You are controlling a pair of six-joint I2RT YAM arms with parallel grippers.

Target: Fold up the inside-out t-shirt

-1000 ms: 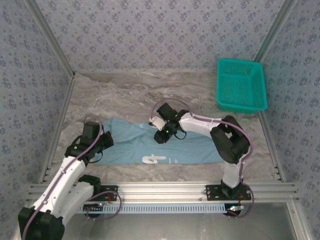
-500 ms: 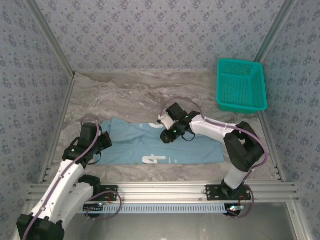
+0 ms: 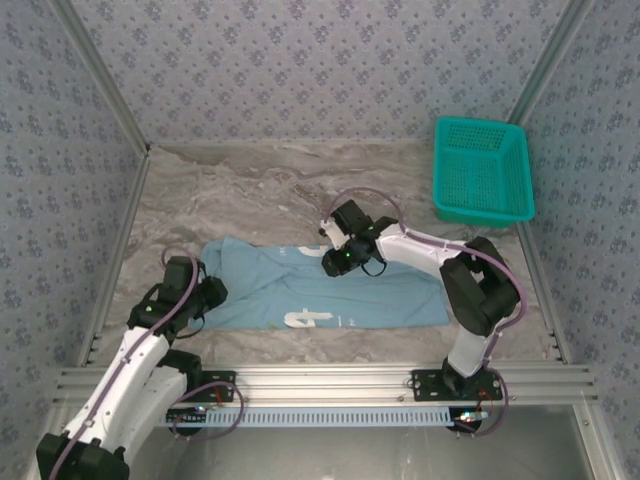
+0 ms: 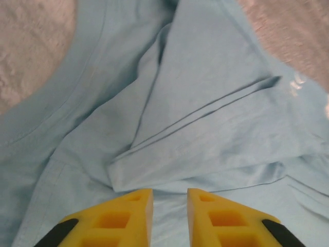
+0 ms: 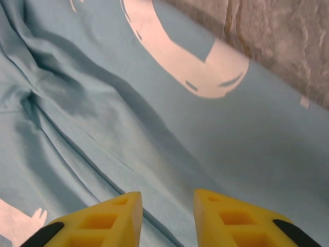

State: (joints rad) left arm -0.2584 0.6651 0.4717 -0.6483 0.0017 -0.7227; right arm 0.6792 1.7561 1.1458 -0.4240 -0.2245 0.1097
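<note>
The light blue t-shirt (image 3: 320, 290) lay along the table's (image 3: 250, 190) near edge. The left gripper (image 4: 170, 198) and right gripper (image 5: 168, 203) hung over it, both slightly open.

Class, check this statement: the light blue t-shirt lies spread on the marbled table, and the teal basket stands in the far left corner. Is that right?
No. The teal basket stands in the far right corner, as the top external view shows. The light blue t-shirt does lie spread on the marbled table.
</note>
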